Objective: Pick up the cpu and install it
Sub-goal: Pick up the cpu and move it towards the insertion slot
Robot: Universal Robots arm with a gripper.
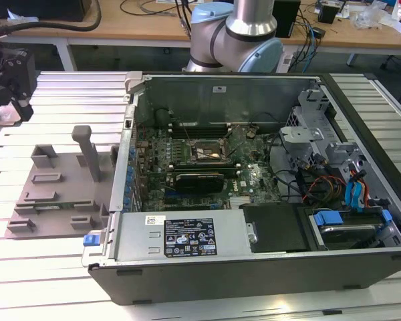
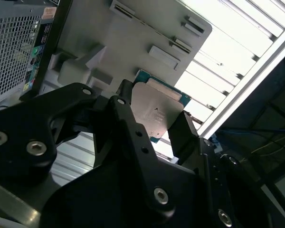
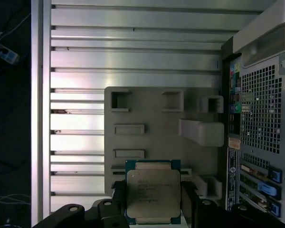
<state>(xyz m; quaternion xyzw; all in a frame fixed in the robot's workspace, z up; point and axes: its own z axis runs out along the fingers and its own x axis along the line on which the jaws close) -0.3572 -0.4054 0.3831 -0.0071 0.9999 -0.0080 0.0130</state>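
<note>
The claw (image 3: 153, 197) is closed on the chip (image 3: 153, 190), with a black finger (image 3: 187, 202) against each side edge and the chip's silver top showing in both wrist views. It hangs over the grey tray (image 3: 152, 114), to the exterior view's left of the open computer case (image 1: 220, 93). The chip seems lifted clear of the tray, though the gap is hard to judge.

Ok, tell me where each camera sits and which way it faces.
Exterior view: off the arm, raised, facing down into the open computer case; the arm's base shows behind it.
First wrist view: on the wrist, looking straight down past the gripper at the grey tray.
Second wrist view: on the wrist, looking slantwise along the fingers.
Both wrist views share the cpu clamped in the gripper, the tray and the case's outer wall.
</note>
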